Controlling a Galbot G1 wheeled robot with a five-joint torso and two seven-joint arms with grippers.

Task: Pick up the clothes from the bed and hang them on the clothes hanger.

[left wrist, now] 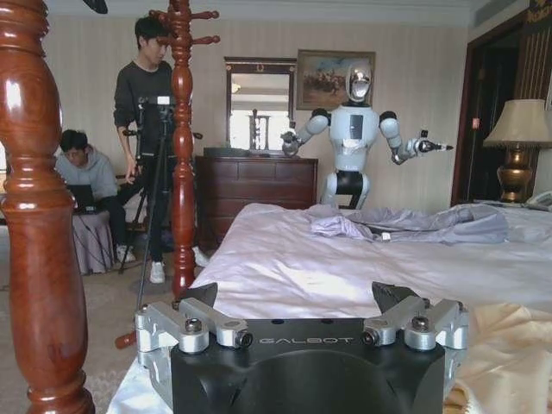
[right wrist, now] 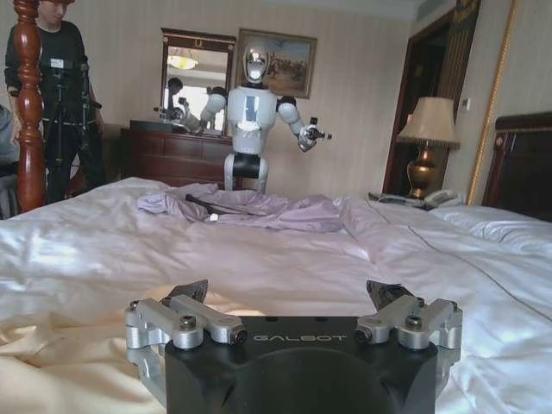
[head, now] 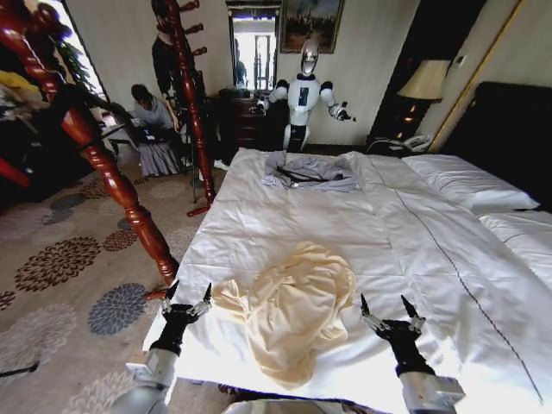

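Between the two grippers, on the near part of the bed (head: 285, 233), lies the clothes (head: 293, 315), a crumpled cream-yellow sweatshirt. To its left the left gripper (head: 187, 299) hovers at the bed's corner with its fingers spread wide, holding nothing and touching nothing; in its wrist view the cream fabric (left wrist: 509, 354) sits just beside its far finger. To the sweatshirt's right the right gripper (head: 389, 309) is likewise wide open and empty, above the white sheet, with the fabric (right wrist: 60, 362) beside and beneath it. Beyond both grippers a grey garment (head: 309, 171) lies at the bed's far edge, a black hanger (head: 297, 175) on it. Left of the left gripper stands a reddish wooden coat stand (head: 112, 177)
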